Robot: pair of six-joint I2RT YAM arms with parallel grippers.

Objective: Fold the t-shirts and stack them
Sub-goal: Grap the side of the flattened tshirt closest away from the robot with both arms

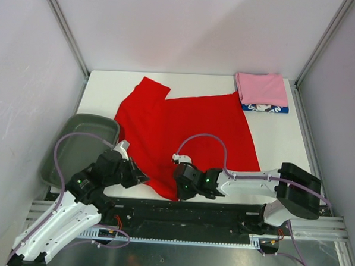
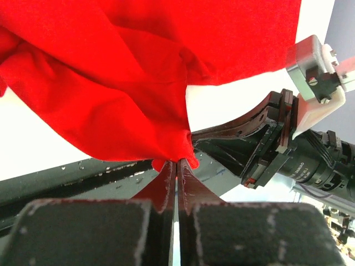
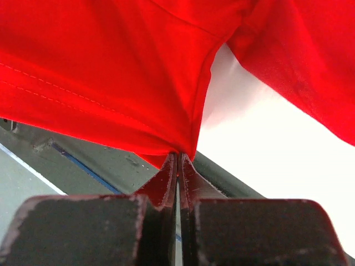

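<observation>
Top external: left end effector (image 2: 176,166) and right end effector (image 3: 178,160) pinch the creased red t-shirt (image 1: 184,124).

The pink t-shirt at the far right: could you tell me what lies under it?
Under the pink t-shirt, a blue t-shirt with white print shows only as a strip along the near edge. The rest of it is covered.

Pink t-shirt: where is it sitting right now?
In the top view, the pink t-shirt lies folded at the far right corner of the table, stacked on the blue t-shirt, just right of the spread red t-shirt.
</observation>
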